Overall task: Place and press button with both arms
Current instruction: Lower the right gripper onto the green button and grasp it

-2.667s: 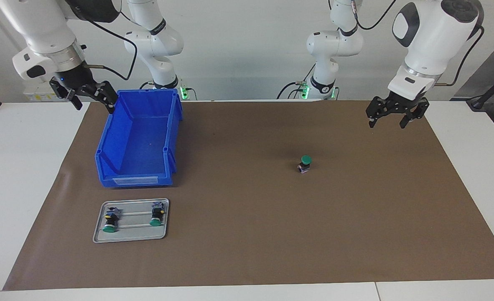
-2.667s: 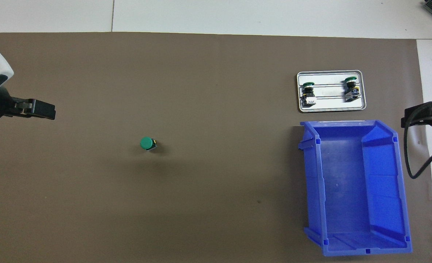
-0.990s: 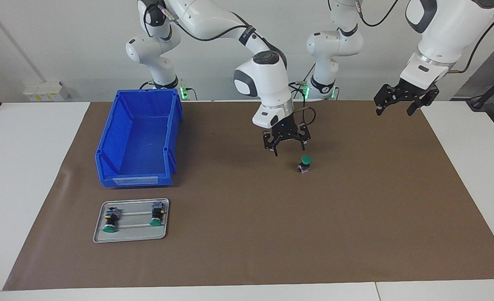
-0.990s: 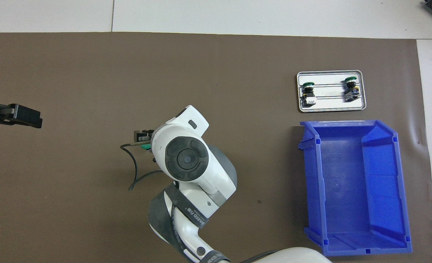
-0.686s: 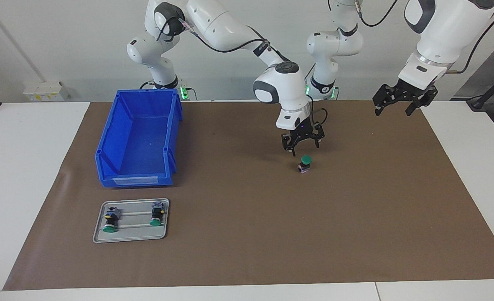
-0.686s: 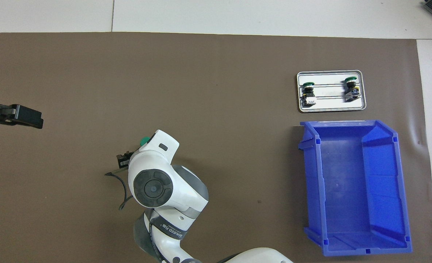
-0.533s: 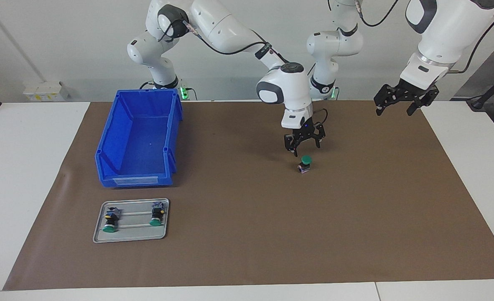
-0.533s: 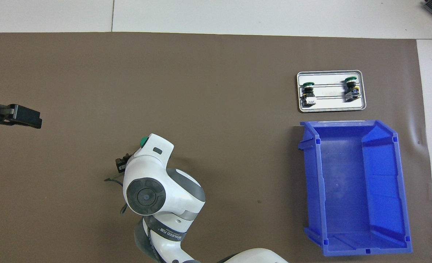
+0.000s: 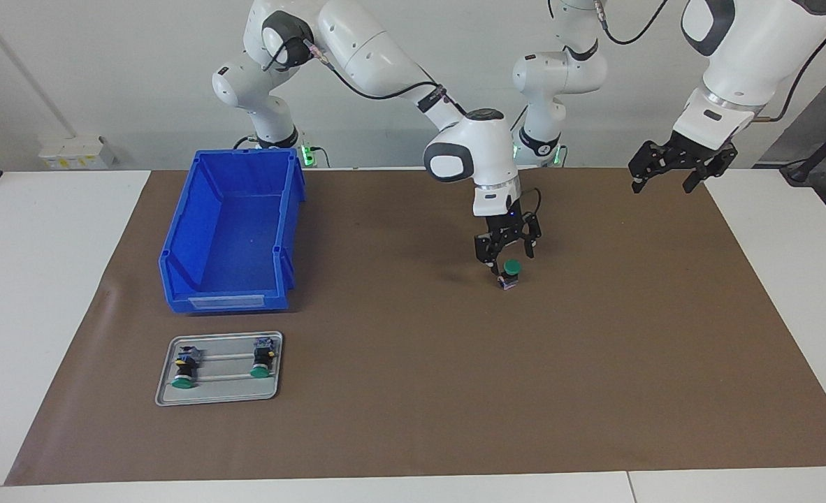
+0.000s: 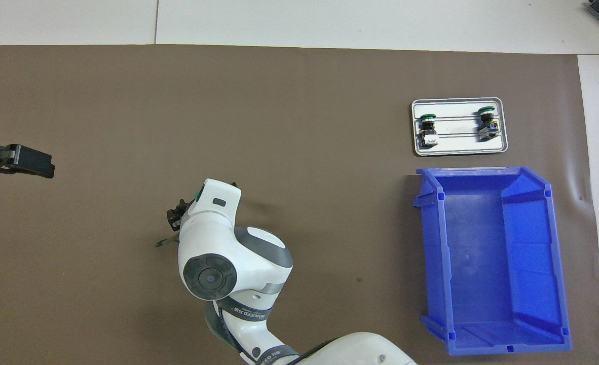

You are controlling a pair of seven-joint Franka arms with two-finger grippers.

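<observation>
One green-capped button (image 9: 511,270) stands upright on the brown mat (image 9: 413,419), toward the left arm's end. My right arm reaches across the table. Its gripper (image 9: 506,256) is open and hangs just over the button's cap, with one finger down at each side and no clear contact. In the overhead view the right arm's wrist (image 10: 213,243) covers the gripper, and only a sliver of the button's cap (image 10: 198,193) shows. My left gripper (image 9: 664,183) is open and empty. It waits in the air over the mat's edge at the left arm's end, and it also shows in the overhead view (image 10: 28,161).
An empty blue bin (image 9: 175,265) stands near the right arm's base. A metal tray (image 9: 217,396) lies beside the bin, farther from the robots, and holds two more green-capped buttons (image 9: 184,370) (image 9: 262,361) lying on their sides. Both show in the overhead view, the bin (image 10: 434,263) and the tray (image 10: 459,106).
My right arm swung from beside the bin across to the button and came down over its cap. My left gripper rose slightly and stayed open. The button has not moved.
</observation>
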